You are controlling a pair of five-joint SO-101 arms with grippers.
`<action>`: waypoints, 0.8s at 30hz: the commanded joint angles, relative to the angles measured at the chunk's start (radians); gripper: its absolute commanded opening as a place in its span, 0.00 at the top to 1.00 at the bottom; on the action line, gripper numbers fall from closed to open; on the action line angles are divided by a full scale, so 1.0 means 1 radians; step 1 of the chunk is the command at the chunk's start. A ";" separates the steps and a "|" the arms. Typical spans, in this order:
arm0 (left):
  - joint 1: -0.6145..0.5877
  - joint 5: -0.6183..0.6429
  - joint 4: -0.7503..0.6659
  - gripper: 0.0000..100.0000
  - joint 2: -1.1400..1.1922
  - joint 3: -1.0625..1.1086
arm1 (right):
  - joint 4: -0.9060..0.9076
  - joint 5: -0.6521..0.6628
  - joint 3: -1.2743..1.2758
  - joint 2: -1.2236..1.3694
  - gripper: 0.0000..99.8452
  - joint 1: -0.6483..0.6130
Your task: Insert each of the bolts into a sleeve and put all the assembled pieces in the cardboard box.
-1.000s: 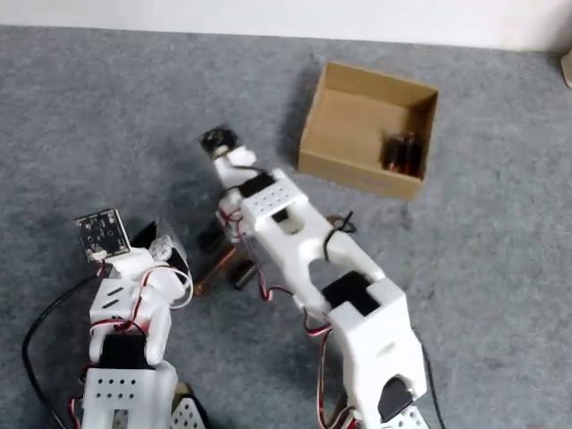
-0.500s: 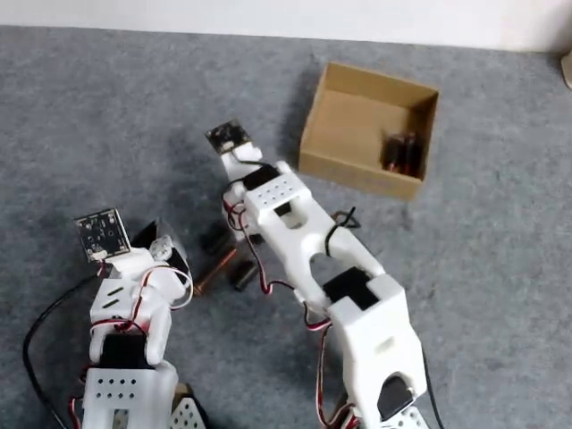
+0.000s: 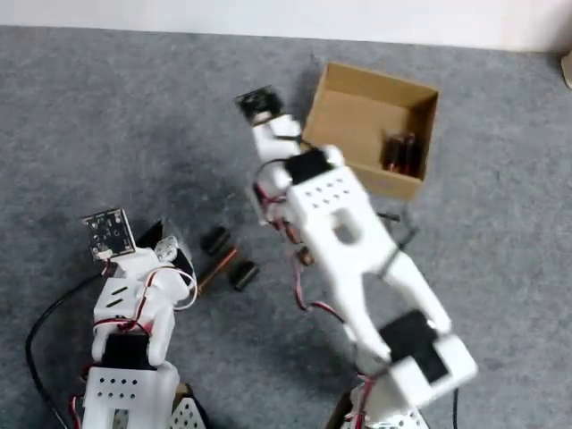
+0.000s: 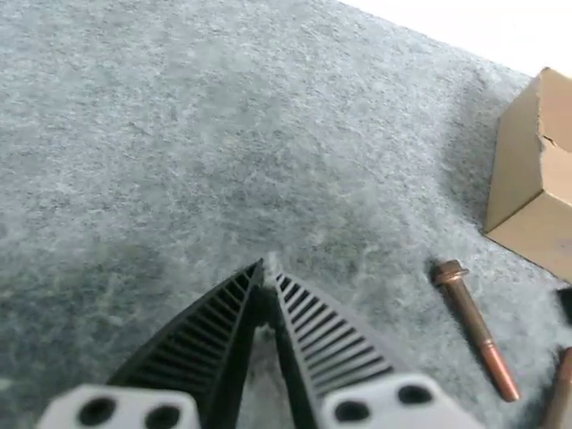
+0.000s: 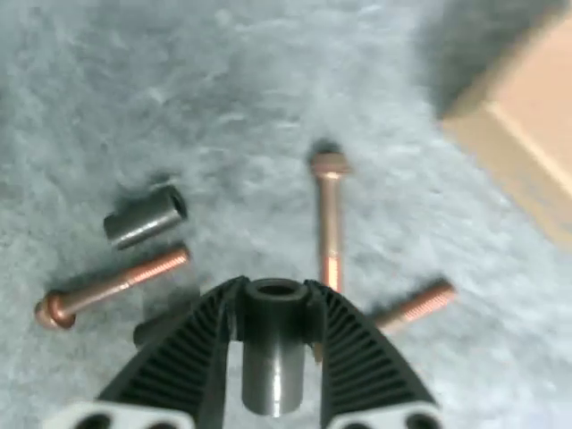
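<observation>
Right wrist view, sleeve (image 5: 274, 349) gripped in right jaws, bolts (image 5: 329, 223) below

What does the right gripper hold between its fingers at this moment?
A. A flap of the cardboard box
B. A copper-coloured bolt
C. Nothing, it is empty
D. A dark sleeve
D: in the right wrist view the right gripper is closed on a dark sleeve, a hollow cylinder that sits between its two fingers.
</observation>
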 commanded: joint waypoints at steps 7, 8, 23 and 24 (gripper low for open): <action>0.124 0.002 0.026 0.99 0.001 -0.197 | 0.010 0.072 0.315 -0.509 1.00 0.124; 0.157 0.002 0.032 0.99 0.001 -0.209 | 0.010 0.072 0.351 -0.559 1.00 0.137; 0.338 0.008 -0.025 0.99 0.275 -0.358 | 0.005 0.106 0.687 -1.179 1.00 0.291; 0.346 0.008 -0.038 0.99 0.351 -0.389 | 0.004 0.120 0.696 -1.201 1.00 0.308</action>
